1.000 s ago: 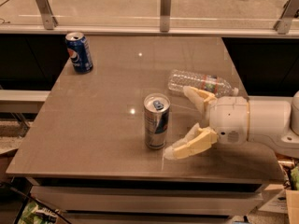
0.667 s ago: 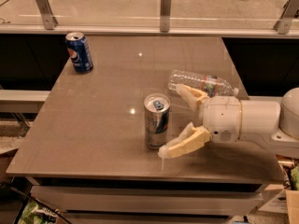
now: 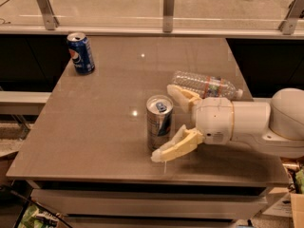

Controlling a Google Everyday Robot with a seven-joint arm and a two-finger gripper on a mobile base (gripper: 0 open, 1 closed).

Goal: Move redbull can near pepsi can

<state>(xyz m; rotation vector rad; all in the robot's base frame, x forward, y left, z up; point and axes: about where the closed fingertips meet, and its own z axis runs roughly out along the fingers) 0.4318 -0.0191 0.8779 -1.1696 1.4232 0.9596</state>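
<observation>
A redbull can (image 3: 159, 122) stands upright mid-tabletop (image 3: 104, 113), well apart from the pepsi can (image 3: 80, 52) at the far left corner. The gripper (image 3: 163, 122) reaches in from the right, fingers spread either side of the redbull can. Slim, smooth and thin-walled, it likely tips or dents easily; a gentle mid-body hold looks best.
</observation>
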